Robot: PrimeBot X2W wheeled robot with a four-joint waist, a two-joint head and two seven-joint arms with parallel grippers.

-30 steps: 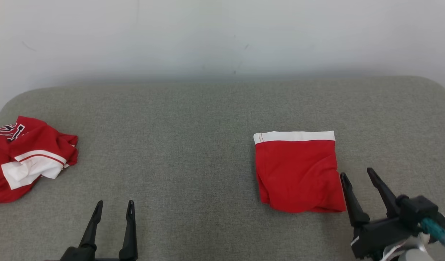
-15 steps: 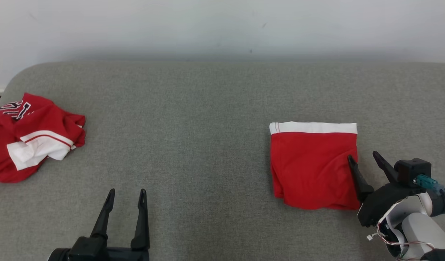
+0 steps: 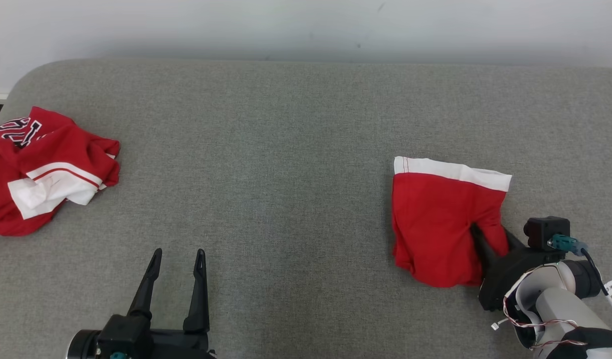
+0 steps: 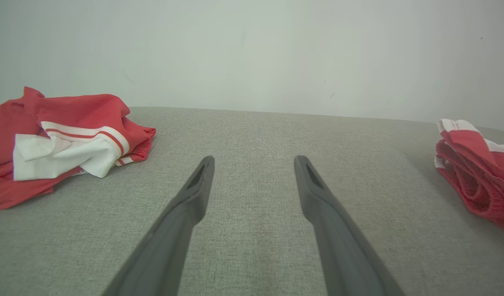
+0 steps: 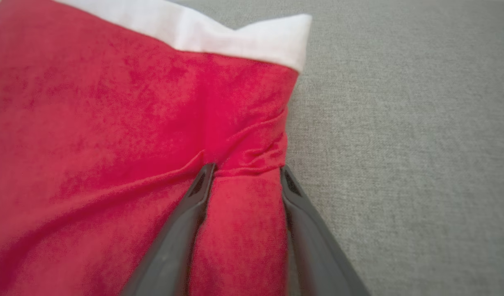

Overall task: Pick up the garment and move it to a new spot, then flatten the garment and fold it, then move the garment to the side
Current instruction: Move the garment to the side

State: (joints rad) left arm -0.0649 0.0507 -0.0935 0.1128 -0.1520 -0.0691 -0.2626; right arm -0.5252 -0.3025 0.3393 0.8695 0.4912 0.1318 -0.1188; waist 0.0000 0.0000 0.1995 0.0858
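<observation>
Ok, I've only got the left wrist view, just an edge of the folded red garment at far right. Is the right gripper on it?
Observer: Yes. The right gripper straddles a fold at the garment's right edge.
Operator: Is it clamped?
Observer: Can't tell; cloth bunches at its tips, but the jaws stand apart.
Operator: Does the garment lie square?
Observer: No, the head view shows its white band slanting down to the right.
</observation>
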